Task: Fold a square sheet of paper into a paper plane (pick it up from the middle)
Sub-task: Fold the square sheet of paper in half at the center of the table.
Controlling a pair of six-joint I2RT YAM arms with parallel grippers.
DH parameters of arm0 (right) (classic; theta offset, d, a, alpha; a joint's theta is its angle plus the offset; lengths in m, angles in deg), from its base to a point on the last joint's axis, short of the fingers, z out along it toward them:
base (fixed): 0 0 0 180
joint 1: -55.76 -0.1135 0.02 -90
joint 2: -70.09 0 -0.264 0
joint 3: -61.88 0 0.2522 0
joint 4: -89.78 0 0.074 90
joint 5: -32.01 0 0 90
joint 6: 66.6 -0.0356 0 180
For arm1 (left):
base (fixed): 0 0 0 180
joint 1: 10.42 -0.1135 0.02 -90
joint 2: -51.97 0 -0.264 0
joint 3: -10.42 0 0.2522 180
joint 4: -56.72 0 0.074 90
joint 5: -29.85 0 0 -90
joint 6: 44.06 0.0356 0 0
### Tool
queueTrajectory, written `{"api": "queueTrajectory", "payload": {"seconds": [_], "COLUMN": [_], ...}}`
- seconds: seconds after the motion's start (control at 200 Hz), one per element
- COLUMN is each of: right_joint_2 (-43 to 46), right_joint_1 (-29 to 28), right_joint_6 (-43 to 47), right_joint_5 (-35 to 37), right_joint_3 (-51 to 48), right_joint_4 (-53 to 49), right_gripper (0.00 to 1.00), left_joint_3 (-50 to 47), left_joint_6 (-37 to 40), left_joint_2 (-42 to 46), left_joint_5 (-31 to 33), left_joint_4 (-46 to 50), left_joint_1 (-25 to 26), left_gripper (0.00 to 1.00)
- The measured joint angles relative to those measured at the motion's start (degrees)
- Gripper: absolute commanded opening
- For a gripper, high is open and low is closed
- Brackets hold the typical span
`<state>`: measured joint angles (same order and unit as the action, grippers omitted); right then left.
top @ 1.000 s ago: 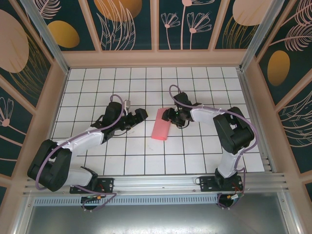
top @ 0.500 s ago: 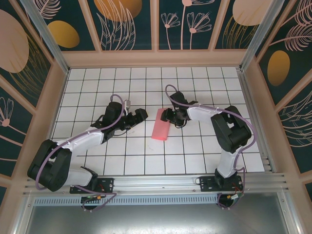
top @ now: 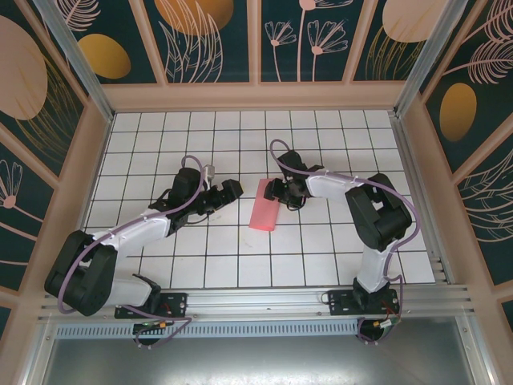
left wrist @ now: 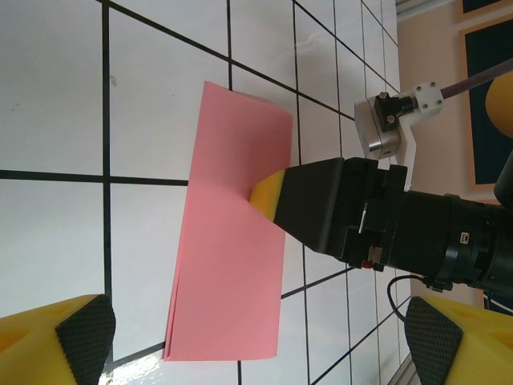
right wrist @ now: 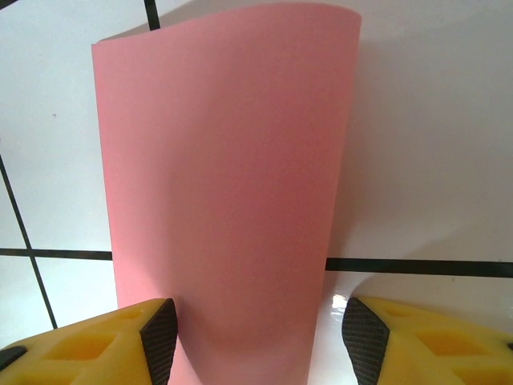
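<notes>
Pink paper, folded into a long strip, lies flat near the middle of the white gridded table. The left arm and right arm reach in from either side. The left gripper hangs just beside the strip, spread wide and holding nothing. The right gripper is part-open, straddling the strip's right edge, with one yellow fingertip touching the paper.
</notes>
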<state>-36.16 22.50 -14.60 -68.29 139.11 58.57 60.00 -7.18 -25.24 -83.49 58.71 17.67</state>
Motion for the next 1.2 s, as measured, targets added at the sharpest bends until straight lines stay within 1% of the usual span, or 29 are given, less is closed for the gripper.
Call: {"api": "queueTrajectory", "payload": {"seconds": [0.26,0.525,1.091,1.201], "right_joint_2": [0.0,0.0,0.0,0.0], "right_joint_1": [0.0,0.0,-0.2,-0.2], "right_joint_6": [0.0,0.0,0.0,0.2], "right_joint_5": [0.0,0.0,1.3,1.3], "right_joint_3": [0.0,0.0,0.0,0.1], "right_joint_4": [0.0,0.0,-0.4,-0.6], "right_gripper": [0.62,0.62,0.58,0.60], "left_joint_3": [0.0,0.0,-0.9,-0.9], "left_joint_6": [0.2,0.1,-1.2,-1.2], "left_joint_2": [0.3,3.3,3.3,3.3], "left_joint_5": [0.5,2.4,4.4,4.8], "left_joint_4": [0.2,0.2,0.0,0.0], "left_joint_1": [0.0,0.0,0.0,0.0], "left_gripper": [0.95,0.95,0.95,0.95]}}
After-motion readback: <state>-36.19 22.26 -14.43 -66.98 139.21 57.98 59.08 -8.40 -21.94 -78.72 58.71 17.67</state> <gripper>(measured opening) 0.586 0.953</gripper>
